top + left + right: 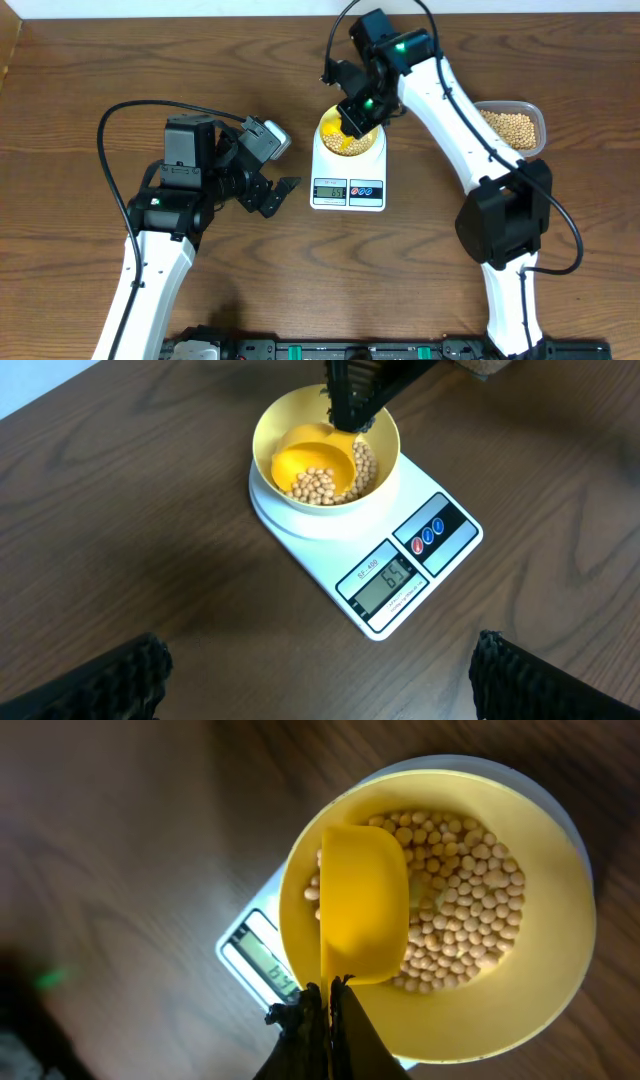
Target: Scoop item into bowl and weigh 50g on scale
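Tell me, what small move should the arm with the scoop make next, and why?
Probably dig the bright yellow plastic scoop, pinched in the right tool, into the small tan beans and lift some out: the grey display on the flat white scale seems to read sixty-something, above fifty.

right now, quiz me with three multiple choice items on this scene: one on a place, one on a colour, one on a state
1. Where does the bowl stand?
A) on the scale
B) beside it on the wood
C) upside down on an arm

2. What colour is the scoop?
A) white
B) blue
C) yellow

3. How are the left fingers?
A) shut on the scoop
B) open, holding nothing
C) shut on the bowl

Answers:
1 A, the bowl sits on the scale's round platform.
2 C, the scoop inside the bowl is bright yellow, gripped at its handle by the right fingers.
3 B, they stand wide apart with nothing between them.
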`<state>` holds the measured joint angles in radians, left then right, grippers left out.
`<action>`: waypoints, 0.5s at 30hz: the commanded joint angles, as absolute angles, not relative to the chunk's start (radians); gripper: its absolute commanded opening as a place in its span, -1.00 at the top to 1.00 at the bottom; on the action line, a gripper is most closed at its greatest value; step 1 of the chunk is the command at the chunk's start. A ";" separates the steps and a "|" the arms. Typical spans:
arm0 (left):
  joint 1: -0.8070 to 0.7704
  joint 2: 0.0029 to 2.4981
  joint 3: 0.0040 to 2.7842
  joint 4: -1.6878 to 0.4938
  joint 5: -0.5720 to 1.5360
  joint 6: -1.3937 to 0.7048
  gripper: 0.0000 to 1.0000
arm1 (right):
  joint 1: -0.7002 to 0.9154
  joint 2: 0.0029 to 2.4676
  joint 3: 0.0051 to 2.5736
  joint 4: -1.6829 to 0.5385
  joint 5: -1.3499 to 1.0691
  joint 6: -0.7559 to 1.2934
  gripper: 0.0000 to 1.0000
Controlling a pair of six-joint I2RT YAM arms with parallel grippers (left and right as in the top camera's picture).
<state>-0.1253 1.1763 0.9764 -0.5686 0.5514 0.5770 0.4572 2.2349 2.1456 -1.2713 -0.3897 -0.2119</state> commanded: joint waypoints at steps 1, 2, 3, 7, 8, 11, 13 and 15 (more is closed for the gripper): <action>-0.123 1.183 0.972 -0.567 0.556 0.587 -0.95 | 0.410 2.252 2.145 -1.277 -0.524 -0.195 0.98; -0.123 1.183 0.972 -0.568 0.556 0.587 -0.95 | 0.396 2.252 2.145 -1.280 -0.552 -0.195 0.98; -0.123 1.183 0.972 -0.567 0.556 0.587 -0.95 | 0.384 2.252 2.145 -1.283 -0.572 -0.195 0.98; -0.123 1.183 0.972 -0.567 0.556 0.587 -0.95 | 0.332 2.252 2.145 -1.302 -0.667 -0.195 0.98; -0.123 1.183 0.972 -0.567 0.556 0.587 -0.95 | 0.312 2.252 2.145 -1.307 -0.699 -0.196 0.98; -0.123 1.183 0.972 -0.568 0.556 0.587 -0.95 | 0.274 2.252 2.145 -1.314 -0.781 -0.196 0.98; -0.123 1.183 0.972 -0.567 0.556 0.587 -0.95 | 0.249 2.252 2.145 -1.313 -0.860 -0.204 0.98; -0.123 1.183 0.972 -0.567 0.556 0.587 -0.95 | 0.237 2.252 2.145 -1.313 -0.901 -0.207 0.98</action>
